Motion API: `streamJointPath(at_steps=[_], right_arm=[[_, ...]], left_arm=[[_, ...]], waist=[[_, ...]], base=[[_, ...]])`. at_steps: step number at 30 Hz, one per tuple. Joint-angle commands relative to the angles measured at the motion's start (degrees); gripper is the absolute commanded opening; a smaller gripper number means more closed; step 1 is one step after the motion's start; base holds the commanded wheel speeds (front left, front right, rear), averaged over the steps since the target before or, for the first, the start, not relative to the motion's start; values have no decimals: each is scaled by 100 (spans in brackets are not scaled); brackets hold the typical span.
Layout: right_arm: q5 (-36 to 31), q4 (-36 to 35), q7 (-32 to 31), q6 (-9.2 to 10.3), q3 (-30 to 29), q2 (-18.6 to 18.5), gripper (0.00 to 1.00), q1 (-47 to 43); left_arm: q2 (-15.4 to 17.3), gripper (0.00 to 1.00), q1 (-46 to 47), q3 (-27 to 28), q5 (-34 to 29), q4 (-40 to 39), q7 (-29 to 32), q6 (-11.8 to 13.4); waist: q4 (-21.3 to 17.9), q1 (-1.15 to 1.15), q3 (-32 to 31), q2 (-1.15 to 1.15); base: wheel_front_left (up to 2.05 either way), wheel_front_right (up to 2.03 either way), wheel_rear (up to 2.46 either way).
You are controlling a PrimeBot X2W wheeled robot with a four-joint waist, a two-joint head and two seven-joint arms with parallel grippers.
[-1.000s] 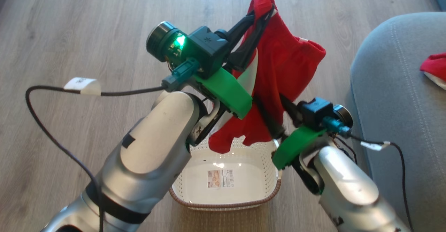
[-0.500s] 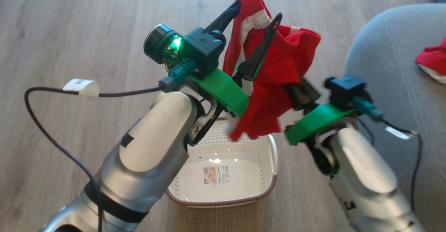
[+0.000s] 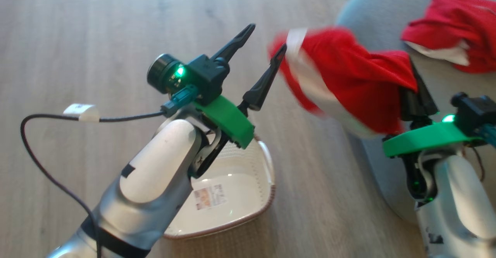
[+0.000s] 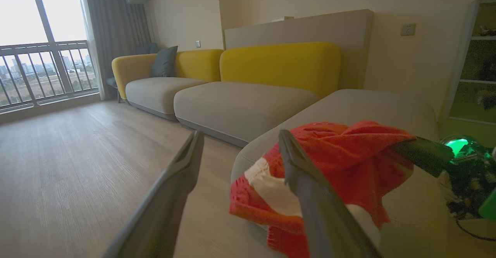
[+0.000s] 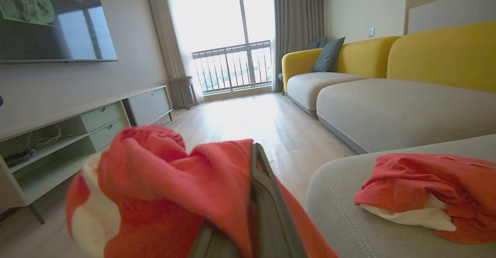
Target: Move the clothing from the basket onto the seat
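The left gripper [image 3: 268,37] is seen at centre frame in the head view, its jaws spread wide and nothing held between them. One fingertip is shown just beside the edge of a red garment [image 3: 348,76]; whether it touches cannot be told. That white-panelled garment is clamped in the closed jaws of the right gripper [image 3: 412,93] and hangs at the rounded edge of the grey seat [image 3: 368,14]. A second red garment [image 3: 449,29] is laid on the seat at upper right. The basket [image 3: 267,172] is set on the wooden floor [image 3: 77,37] at lower centre, its paper label [image 3: 209,198] uncovered.
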State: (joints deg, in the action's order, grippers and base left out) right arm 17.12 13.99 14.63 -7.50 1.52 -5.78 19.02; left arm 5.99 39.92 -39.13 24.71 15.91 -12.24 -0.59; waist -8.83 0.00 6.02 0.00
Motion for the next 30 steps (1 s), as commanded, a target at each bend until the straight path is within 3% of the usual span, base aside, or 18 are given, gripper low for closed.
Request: streamJointPath(at_steps=[1, 15, 30], right_arm=[[-37, -319, 37, 1, -34, -16, 0, 10], [-25, -597, 37, 1, -572, 95, 0, -384], [-12, -1379, 37, 1, -1748, 216, 0, -1254]], left_arm=[[165, 100, 143, 182, 58, -140, -59, -26], [373, 100, -77, 148, 90, -75, -136, -75], [76, 100, 180, -230, 95, 202, -242, -488]], waist=[[-477, 0, 80, 0], [-2047, 0, 168, 0], [-2265, 0, 469, 0]], base=[[0, 0, 0], [0, 0, 0], [0, 0, 0]])
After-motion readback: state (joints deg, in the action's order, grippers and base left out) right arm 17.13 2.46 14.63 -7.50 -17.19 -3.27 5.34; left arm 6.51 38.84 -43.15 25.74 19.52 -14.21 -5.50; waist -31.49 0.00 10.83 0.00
